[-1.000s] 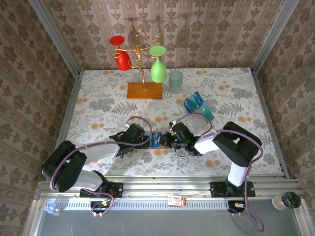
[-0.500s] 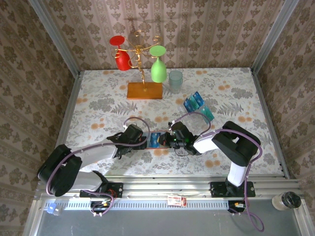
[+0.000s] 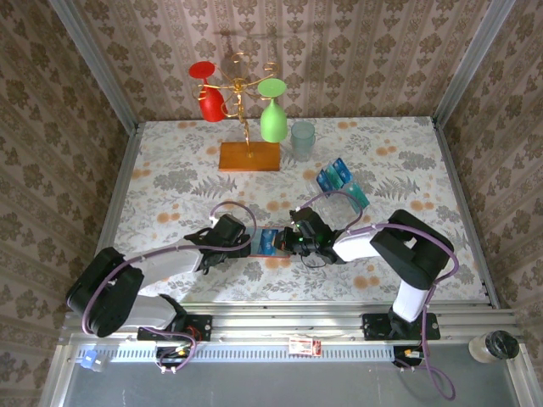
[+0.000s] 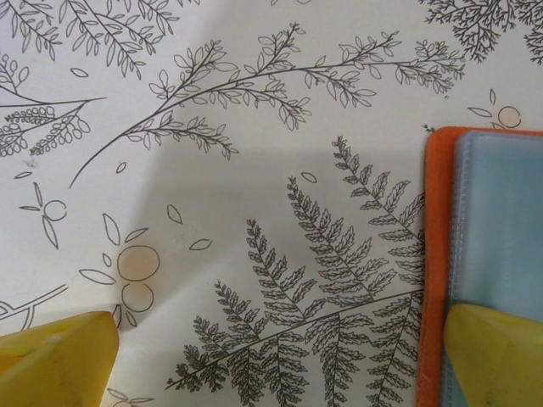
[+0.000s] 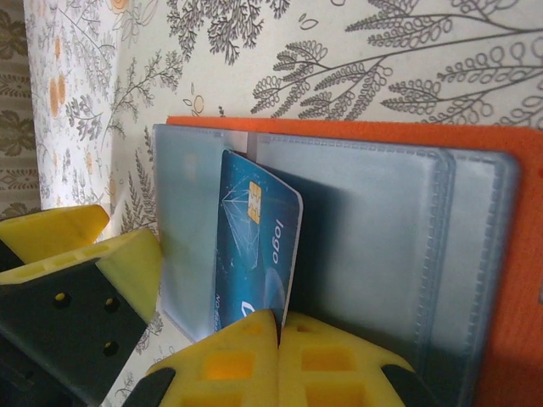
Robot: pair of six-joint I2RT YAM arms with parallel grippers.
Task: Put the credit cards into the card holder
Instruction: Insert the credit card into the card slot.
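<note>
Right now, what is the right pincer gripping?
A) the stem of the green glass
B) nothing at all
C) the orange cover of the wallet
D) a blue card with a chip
D: the right wrist view shows the right pincer closed on a blue card with a chip, held at the pockets of the card holder.
</note>
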